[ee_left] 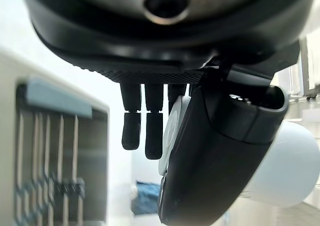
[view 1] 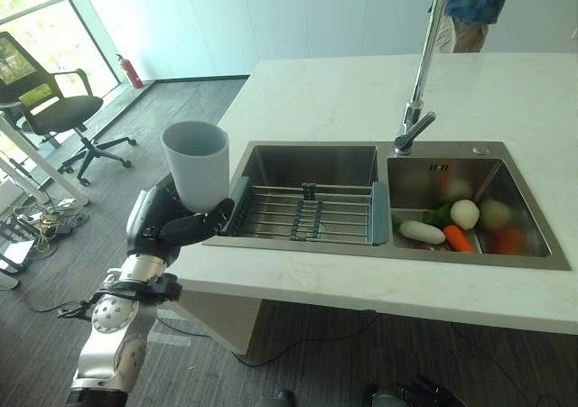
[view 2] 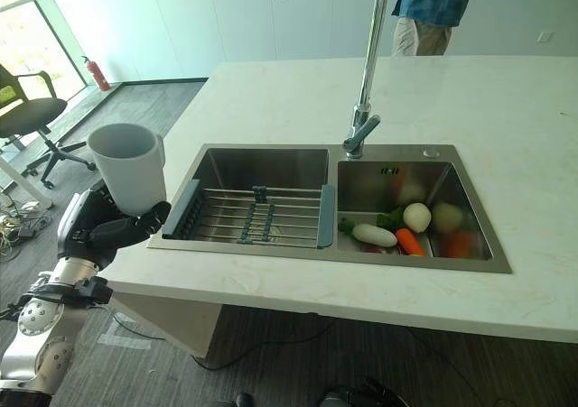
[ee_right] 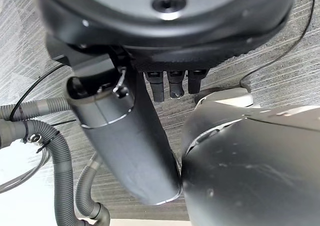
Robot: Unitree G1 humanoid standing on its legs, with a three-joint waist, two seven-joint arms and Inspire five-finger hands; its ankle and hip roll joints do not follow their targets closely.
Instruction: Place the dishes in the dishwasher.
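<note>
- The left hand (view 1: pixel 167 222) gripped a white cup (view 1: pixel 196 165), upright, beside the sink's (view 1: pixel 316 159) drying rack (view 1: pixel 307 213).
- The right hand (ee_right: pixel 170 83) hung over the floor, fingers relaxed, holding nothing.

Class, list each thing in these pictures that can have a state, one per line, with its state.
left hand: shut on the cup
cup: upright, held, empty as far as visible
drying rack: lying across the left basin, empty
faucet: no water running
right basin: holds vegetables
right hand: hanging down, fingers relaxed
</note>
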